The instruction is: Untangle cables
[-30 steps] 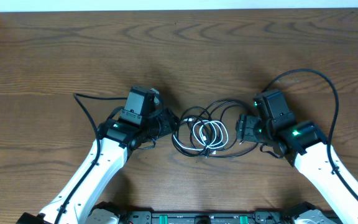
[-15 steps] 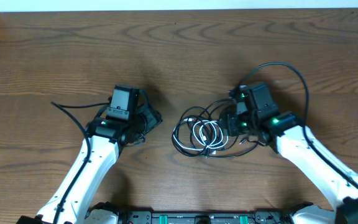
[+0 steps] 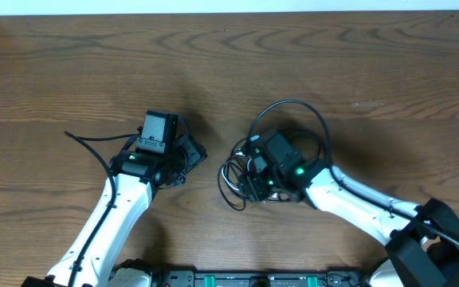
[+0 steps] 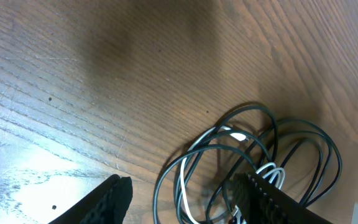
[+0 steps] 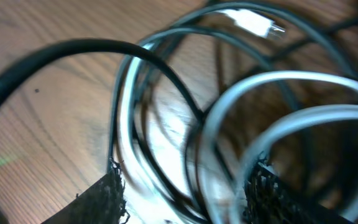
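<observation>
The cables (image 3: 231, 180) lie in a tangled pile at the table's middle: thin black loops (image 4: 253, 114) wound together with a white cable (image 4: 272, 172). My right gripper (image 3: 249, 177) sits directly on the pile and hides most of it from above. In the right wrist view its jaws (image 5: 185, 202) stand apart, with black strands (image 5: 160, 65) and pale white loops (image 5: 278, 81) running between them; a white plug end (image 5: 257, 25) lies ahead. My left gripper (image 3: 199, 153) is open, just left of the pile and apart from it, with nothing held (image 4: 185, 208).
The wooden table (image 3: 70, 72) stretches bare to the left and back. The right arm's own thick black wire (image 3: 293, 104) arches over the pile. The left arm's wire (image 3: 86, 139) trails to the left.
The right arm swung left from the pile's right side onto the cables. The left gripper drew back from the pile a second ago and has since held still.
</observation>
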{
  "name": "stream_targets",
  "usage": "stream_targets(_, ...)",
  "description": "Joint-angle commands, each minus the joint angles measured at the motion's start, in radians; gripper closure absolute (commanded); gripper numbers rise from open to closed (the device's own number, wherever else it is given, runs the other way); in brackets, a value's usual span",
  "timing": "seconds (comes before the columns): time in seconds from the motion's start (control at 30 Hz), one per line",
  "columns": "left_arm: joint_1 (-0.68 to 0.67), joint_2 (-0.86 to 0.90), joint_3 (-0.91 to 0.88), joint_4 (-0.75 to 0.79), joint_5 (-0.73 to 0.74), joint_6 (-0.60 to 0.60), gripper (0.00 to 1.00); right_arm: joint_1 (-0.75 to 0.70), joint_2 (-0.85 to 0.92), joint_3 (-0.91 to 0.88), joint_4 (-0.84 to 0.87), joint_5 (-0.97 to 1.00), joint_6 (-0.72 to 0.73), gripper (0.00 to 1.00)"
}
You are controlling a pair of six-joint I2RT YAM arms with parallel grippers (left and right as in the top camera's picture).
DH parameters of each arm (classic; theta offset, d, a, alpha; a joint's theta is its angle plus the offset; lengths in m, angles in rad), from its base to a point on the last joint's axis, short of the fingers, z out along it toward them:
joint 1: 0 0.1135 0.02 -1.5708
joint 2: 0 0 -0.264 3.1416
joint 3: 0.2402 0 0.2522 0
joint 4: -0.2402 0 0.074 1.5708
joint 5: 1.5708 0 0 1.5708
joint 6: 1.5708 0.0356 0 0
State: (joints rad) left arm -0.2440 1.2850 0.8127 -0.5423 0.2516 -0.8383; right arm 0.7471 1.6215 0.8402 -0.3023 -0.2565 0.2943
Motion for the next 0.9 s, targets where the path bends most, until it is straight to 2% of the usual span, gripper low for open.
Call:
stream_targets(0.0,0.005,-0.008,0.01,-0.003,-0.018,-0.006,0.41,0.041,-0.001,-0.002,0.006,0.132,0.061,0.45)
stream_targets(0.17,0.005,-0.008,0.01,-0.003,-0.017,-0.006,0.41,0.045,0.016,-0.002,0.008,0.228,0.076,0.64)
stream_targets(0.27,0.005,-0.008,0.01,-0.003,-0.017,-0.006,0.41,0.045,0.018,-0.001,0.016,0.243,0.076,0.89)
stream_targets(0.3,0.005,-0.008,0.01,-0.003,-0.017,-0.006,0.41,0.045,0.017,0.0,0.02,0.243,0.076,0.96)
stream_targets(0.33,0.005,-0.008,0.01,-0.003,-0.017,-0.006,0.41,0.045,0.017,0.003,0.023,0.243,0.075,0.99)
stream_targets(0.5,0.004,-0.008,0.01,-0.007,-0.014,-0.006,0.41,0.045,0.003,0.032,0.022,0.176,0.016,0.99)
stream_targets(0.6,0.004,-0.008,0.01,-0.006,0.039,0.002,0.42,0.045,-0.037,0.057,0.021,0.129,-0.007,0.99)
stream_targets(0.77,-0.011,-0.008,0.01,0.051,0.2,0.18,0.42,0.045,-0.179,0.079,0.019,0.09,-0.013,0.99)
stream_targets(0.87,-0.035,-0.008,0.01,0.085,0.256,0.222,0.42,0.046,-0.261,0.079,-0.016,0.093,-0.059,0.99)
